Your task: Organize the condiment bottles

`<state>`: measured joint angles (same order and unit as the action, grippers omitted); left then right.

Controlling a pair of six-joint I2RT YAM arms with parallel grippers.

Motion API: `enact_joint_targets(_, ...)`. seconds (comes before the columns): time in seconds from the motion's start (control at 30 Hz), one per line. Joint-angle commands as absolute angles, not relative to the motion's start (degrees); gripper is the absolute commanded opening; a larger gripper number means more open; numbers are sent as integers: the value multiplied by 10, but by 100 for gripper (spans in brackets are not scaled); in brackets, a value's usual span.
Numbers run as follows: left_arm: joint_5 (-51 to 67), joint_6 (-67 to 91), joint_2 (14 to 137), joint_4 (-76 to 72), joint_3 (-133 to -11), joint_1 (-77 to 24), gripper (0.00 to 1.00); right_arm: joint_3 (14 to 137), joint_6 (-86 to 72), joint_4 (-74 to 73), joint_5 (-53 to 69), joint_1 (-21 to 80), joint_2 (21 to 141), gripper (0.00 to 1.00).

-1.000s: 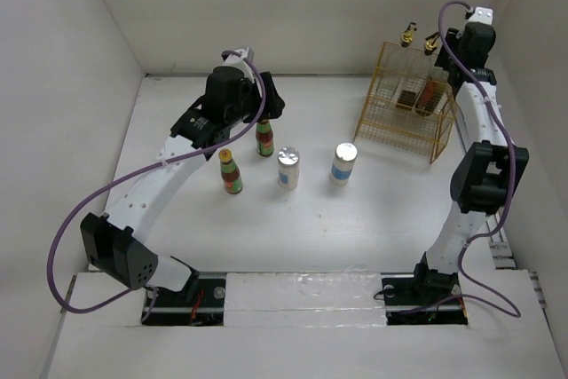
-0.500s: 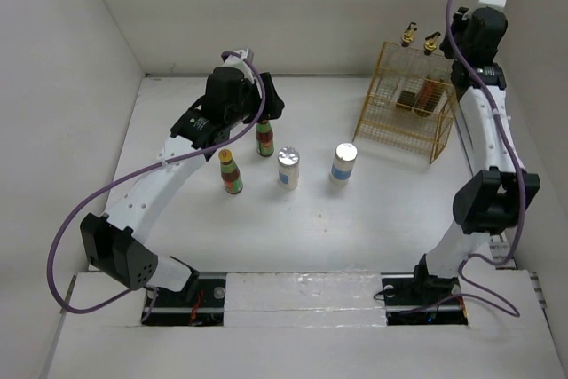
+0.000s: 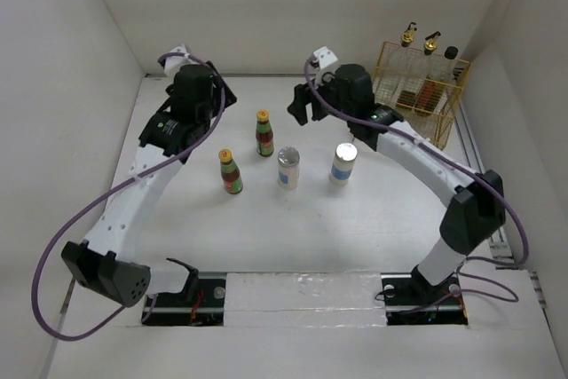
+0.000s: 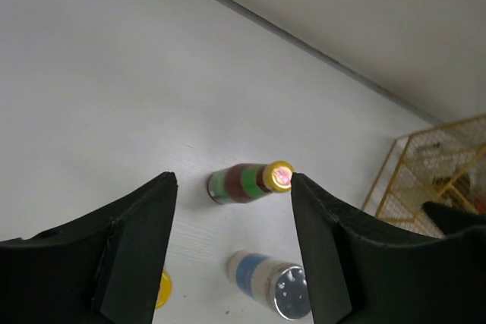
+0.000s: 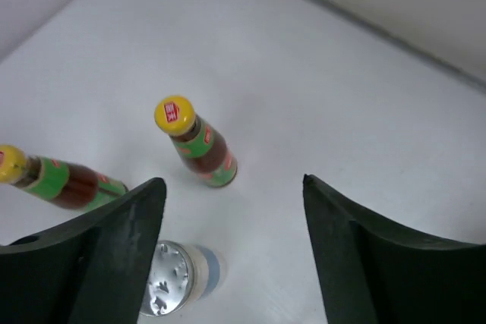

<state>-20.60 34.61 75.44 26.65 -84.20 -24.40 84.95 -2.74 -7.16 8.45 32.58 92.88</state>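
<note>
Two green-labelled sauce bottles stand left of centre, one (image 3: 264,133) behind the other (image 3: 231,171). Two silver-lidded shakers with blue labels (image 3: 287,169) (image 3: 343,162) stand to their right. My left gripper (image 3: 213,99) hangs open and empty above the table, back-left of them. In its wrist view the rear sauce bottle (image 4: 243,184) shows far below between the fingers, with a shaker (image 4: 269,282) nearer. My right gripper (image 3: 303,99) is open and empty over the back centre. Its wrist view shows a sauce bottle (image 5: 199,146), the other one (image 5: 61,181) and a shaker (image 5: 175,287) below.
A yellow wire rack (image 3: 417,95) stands at the back right, holding taller bottles with gold pump tops (image 3: 406,37) and a black cap (image 3: 451,52). White walls close in the table at the left, back and right. The rack's corner (image 4: 440,172) shows in the left wrist view.
My right arm has swung from the rack at the back right to the back centre, jaws wider apart. My left gripper has drawn back and left, away from the rear sauce bottle.
</note>
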Motion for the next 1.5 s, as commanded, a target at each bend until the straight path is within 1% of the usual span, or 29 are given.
enact_joint_targets(0.0, -299, 399, 698, 310, -853, -238, 58, 901, 14, -54, 144, 358, 992, 82)
enact_joint_targets(0.03, -304, 408, 691, 317, -846, -238, 59, 918, 14, -59, 144, 367, 1011, 84)
enact_joint_targets(0.07, -310, 413, 676, 317, -840, -238, 66, 934, 23, -64, 149, 381, 1029, 86)
enact_joint_targets(0.13, -310, 424, 658, 334, -810, -238, 75, 975, 30, -77, 142, 393, 1081, 87)
enact_joint_targets(0.23, -310, 424, 650, 354, -804, -238, 77, 1021, 30, -77, 142, 398, 1141, 87)
enact_joint_targets(0.33, -295, 424, 650, 378, -791, -238, 77, 1050, 25, -77, 122, 403, 1176, 87)
enact_joint_targets(0.4, -275, 424, 634, 385, -777, -238, 77, 1070, 18, -77, 113, 409, 1202, 78)
enact_joint_targets(0.43, -268, 424, 627, 377, -761, -238, 77, 1071, 18, -77, 113, 409, 1208, 71)
enact_joint_targets(0.47, -263, 424, 620, 377, -753, -238, 77, 1077, 11, -77, 113, 409, 1213, 57)
enact_joint_targets(0.5, -256, 424, 606, 370, -745, -238, 76, 1078, 11, -72, 97, 415, 1213, 46)
enact_joint_targets(0.53, -256, 424, 600, 364, -738, -238, 76, 1069, 5, -57, 91, 415, 1208, 38)
enact_joint_targets(0.57, -250, 424, 600, 364, -728, -238, 76, 1060, -2, -48, 85, 415, 1202, 32)
enact_joint_targets(0.6, -250, 424, 592, 364, -728, -238, 74, 1060, -7, -40, 85, 420, 1187, 23)
enact_joint_targets(0.67, -238, 424, 584, 351, -711, -238, 73, 1060, -12, -27, 80, 420, 1169, 17)
enact_joint_targets(0.77, -207, 406, 577, 317, -706, -238, 70, 1078, -12, -27, 67, 405, 1118, 13)
enact_joint_targets(0.87, -159, 362, 597, 268, -713, -238, 70, 1085, -25, -27, 56, 375, 1044, 12)
enact_joint_targets(1.0, -114, 310, 649, 214, -756, -238, 75, 1043, -38, -39, 56, 279, 942, 12)
enact_joint_targets(1.07, -96, 304, 668, 199, -771, -238, 76, 1043, -38, -67, 51, 250, 918, 11)
enact_joint_targets(1.17, -64, 304, 688, 175, -779, -244, 76, 1030, -38, -112, 45, 196, 883, 11)
enact_joint_targets(1.2, -46, 304, 697, 158, -779, -244, 76, 1025, -38, -119, 45, 181, 876, 10)
enact_joint_targets(1.27, -40, 304, 713, 152, -779, -250, 76, 1020, -43, -130, 45, 136, 869, 10)
enact_joint_targets(1.47, -29, 298, 750, 141, -791, -256, 76, 1032, -57, -135, 62, 41, 886, 8)
